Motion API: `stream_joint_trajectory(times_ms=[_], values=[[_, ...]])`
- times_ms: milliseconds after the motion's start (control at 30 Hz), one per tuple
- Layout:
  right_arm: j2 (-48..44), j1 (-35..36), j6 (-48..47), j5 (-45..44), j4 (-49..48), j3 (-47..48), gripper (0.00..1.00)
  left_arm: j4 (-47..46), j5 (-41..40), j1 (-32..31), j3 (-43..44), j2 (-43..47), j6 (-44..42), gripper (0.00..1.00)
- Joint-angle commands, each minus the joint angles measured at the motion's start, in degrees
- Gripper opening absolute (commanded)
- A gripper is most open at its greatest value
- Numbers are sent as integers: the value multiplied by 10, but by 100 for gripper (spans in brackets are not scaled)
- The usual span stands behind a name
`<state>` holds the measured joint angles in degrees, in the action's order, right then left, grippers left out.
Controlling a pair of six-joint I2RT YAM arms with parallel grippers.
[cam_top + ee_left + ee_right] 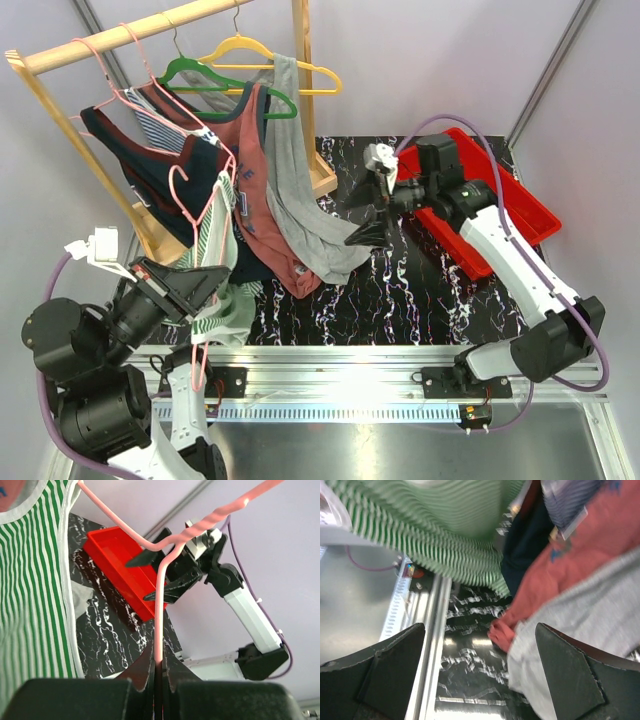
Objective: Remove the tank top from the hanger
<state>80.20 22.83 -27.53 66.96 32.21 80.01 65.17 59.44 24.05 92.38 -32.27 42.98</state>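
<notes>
**Left end effector pressed together on the wire of the pink hanger, from which the green-striped tank top hangs at the left; right end effector spread and empty.**

A strap may snag on the hanger's shoulder and drag the wire out of the pinch. The rust top and grey top, crowding just beside, may be seized by mistake. Bare counter lies open mid-front; the red bin bounds the right.
</notes>
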Motion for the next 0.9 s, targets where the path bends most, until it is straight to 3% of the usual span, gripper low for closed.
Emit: stream_joint_trajectory(times_ms=[0, 167, 300, 567, 867], values=[[-14, 57, 122, -37, -93, 55, 100, -17, 84, -2, -3, 19, 65, 0], [-15, 109, 271, -91, -196, 82, 98, -59, 97, 1, -40, 43, 108, 0], [-1, 170, 324, -163, -233, 123, 96, -55, 98, 1, -43, 50, 105, 0], [55, 276, 334, -299, -209, 218, 88, -64, 101, 9, -68, 74, 119, 0], [94, 339, 293, -404, -169, 236, 82, -77, 105, 19, -77, 92, 134, 0]])
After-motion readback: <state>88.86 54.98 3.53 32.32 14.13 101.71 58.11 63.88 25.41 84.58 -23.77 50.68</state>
